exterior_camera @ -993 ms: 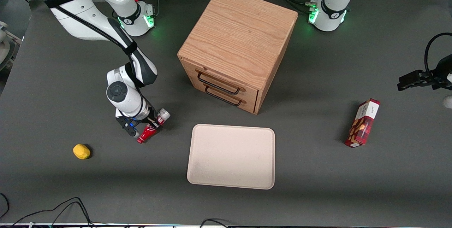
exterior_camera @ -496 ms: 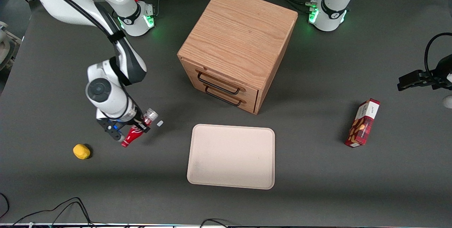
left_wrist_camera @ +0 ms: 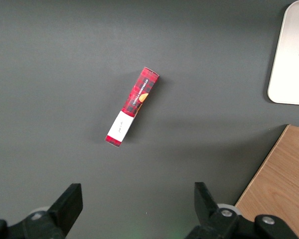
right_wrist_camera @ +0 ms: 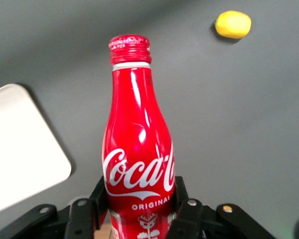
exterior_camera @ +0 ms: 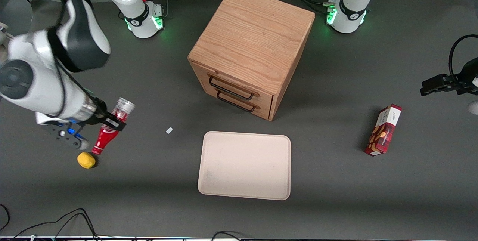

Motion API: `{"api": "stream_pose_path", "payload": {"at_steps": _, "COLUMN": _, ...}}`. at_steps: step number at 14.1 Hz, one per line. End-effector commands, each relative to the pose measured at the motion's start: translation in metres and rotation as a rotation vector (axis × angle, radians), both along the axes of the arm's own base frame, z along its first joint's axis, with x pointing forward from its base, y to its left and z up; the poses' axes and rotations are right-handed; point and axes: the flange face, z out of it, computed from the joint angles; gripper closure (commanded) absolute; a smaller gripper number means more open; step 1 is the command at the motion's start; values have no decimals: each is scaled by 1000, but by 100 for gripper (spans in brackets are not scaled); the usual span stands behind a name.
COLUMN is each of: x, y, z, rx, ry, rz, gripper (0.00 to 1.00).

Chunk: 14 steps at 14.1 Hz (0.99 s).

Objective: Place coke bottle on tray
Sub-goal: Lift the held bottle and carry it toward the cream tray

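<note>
The coke bottle (exterior_camera: 110,127), red with white script and a silvery base, is held tilted in the air with its neck pointing down toward the front camera. My gripper (exterior_camera: 112,121) is shut on its lower body, high above the table toward the working arm's end. In the right wrist view the bottle (right_wrist_camera: 137,149) fills the middle, with the black fingers (right_wrist_camera: 187,211) pressed on both sides of it. The pale beige tray (exterior_camera: 244,164) lies flat on the table in front of the wooden cabinet, well apart from the bottle; one of its corners shows in the right wrist view (right_wrist_camera: 20,149).
A wooden cabinet (exterior_camera: 252,43) with two drawers stands mid-table. A yellow lemon-like object (exterior_camera: 86,160) lies just below the bottle's neck, seen also in the right wrist view (right_wrist_camera: 232,24). A small white scrap (exterior_camera: 169,130) lies on the table. A red snack box (exterior_camera: 383,129) lies toward the parked arm's end.
My gripper has lifted the bottle off the table and carried it up and away from the tray, toward the working arm's end. A small white scrap is left where the bottle lay.
</note>
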Motion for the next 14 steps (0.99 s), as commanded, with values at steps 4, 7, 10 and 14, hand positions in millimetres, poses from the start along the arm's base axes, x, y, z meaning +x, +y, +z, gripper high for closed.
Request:
{"api": "stream_pose_path", "payload": {"at_steps": 4, "x": 35, "y": -14, "z": 39, "rx": 63, "ry": 19, "rz": 130, "gripper": 100}}
{"api": "stream_pose_path", "payload": {"at_steps": 7, "x": 63, "y": 46, "z": -17, "rx": 71, "ry": 31, "rz": 207, "gripper": 100}}
{"api": "stream_pose_path", "payload": {"at_steps": 10, "x": 78, "y": 95, "z": -62, "rx": 71, "ry": -13, "rz": 324, "gripper": 100}}
{"api": "stream_pose_path", "payload": {"at_steps": 14, "x": 93, "y": 136, "z": -143, "rx": 63, "ry": -31, "rz": 426, "gripper": 100}}
